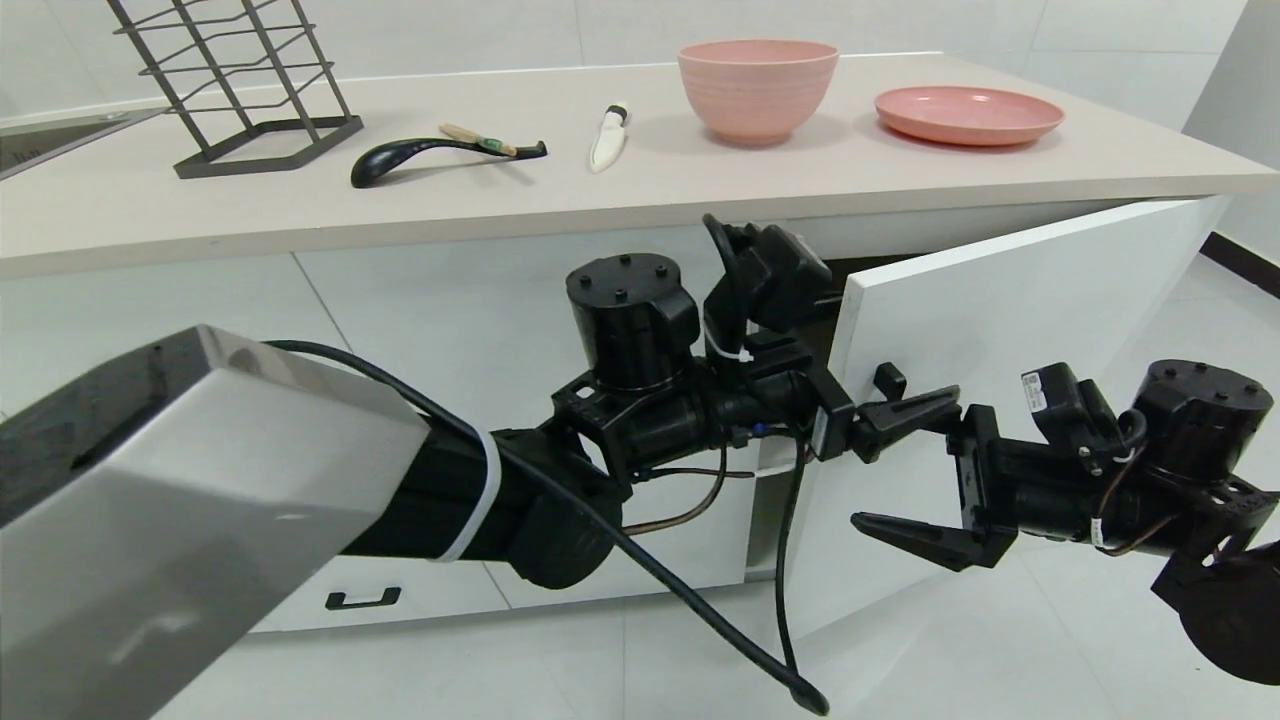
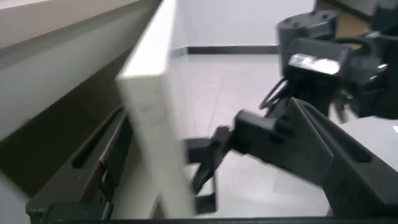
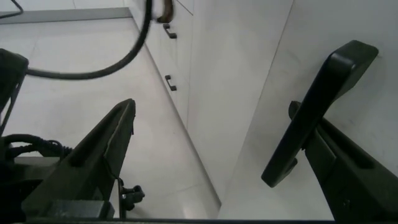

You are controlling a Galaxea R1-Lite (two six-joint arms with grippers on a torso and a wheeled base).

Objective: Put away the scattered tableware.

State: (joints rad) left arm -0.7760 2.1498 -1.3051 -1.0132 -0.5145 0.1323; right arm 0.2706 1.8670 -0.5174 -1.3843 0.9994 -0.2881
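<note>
On the counter (image 1: 500, 215) lie a black spoon (image 1: 400, 158), a small wooden-handled utensil (image 1: 478, 139) across its handle, a white utensil (image 1: 608, 137), a pink bowl (image 1: 757, 88) and a pink plate (image 1: 968, 114). Below the counter, a white cabinet door (image 1: 1010, 320) stands partly open. My left gripper (image 1: 835, 425) is open around the door's free edge (image 2: 152, 118), one finger (image 2: 102, 165) inside and one finger (image 2: 205, 168) outside. My right gripper (image 1: 905, 472) hangs open in front of the door's outer face (image 3: 261, 74), one finger behind the door's black handle.
A dark wire rack (image 1: 245, 90) stands at the counter's back left, beside a sink (image 1: 50, 140). A drawer handle (image 1: 362, 599) sits low on the cabinet front. White tiled floor (image 1: 950, 650) lies in front of the door.
</note>
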